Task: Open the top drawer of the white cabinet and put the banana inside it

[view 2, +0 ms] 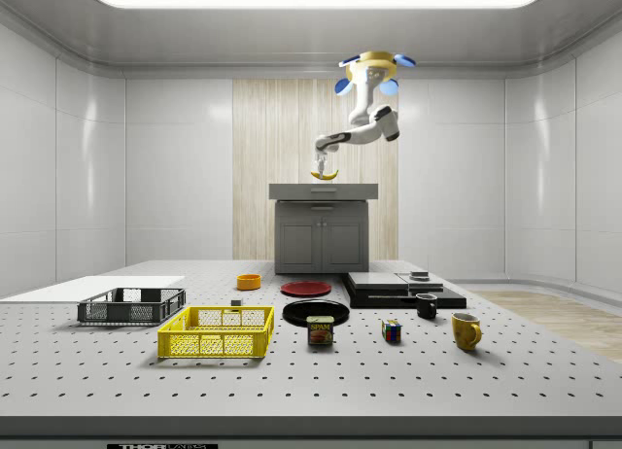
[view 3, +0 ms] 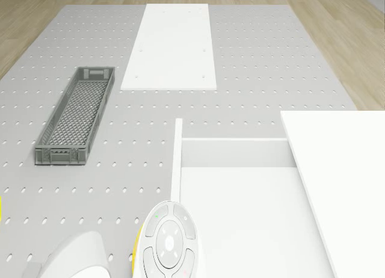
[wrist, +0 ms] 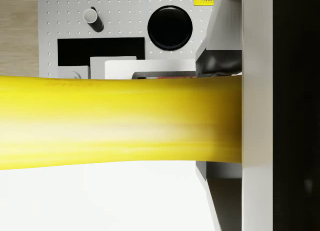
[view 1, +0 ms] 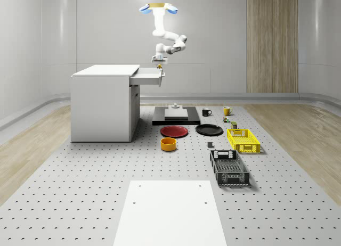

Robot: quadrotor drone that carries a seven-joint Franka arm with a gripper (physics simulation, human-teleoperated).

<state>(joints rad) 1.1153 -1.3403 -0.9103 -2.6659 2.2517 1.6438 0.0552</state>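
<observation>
The white cabinet [view 1: 104, 105] stands at the whole-scene view's left, and its top drawer [view 1: 146, 76] is pulled out toward the right. The drone [view 1: 157, 9] hovers high above the drawer's outer end. Its arm bends down to the gripper [view 1: 159, 64], which is shut on the yellow banana [view 1: 159, 67] just above the drawer's front part. In the side view the banana [view 2: 325, 175] hangs under the gripper [view 2: 318, 168], a little above the cabinet top [view 2: 323, 189]. The wrist view has the banana [wrist: 120, 121] lying across it, with the drawer's white inside [wrist: 100, 201] beneath. The drone view looks into the open drawer [view 3: 234, 194].
On the perforated floor to the right of the cabinet lie a black platform [view 1: 176, 117], a red plate [view 1: 174, 131], a black plate [view 1: 209, 130], an orange bowl [view 1: 168, 144], a yellow crate [view 1: 243, 140], a grey crate [view 1: 229, 167] and mugs [view 1: 206, 112]. A white panel [view 1: 168, 211] lies in front.
</observation>
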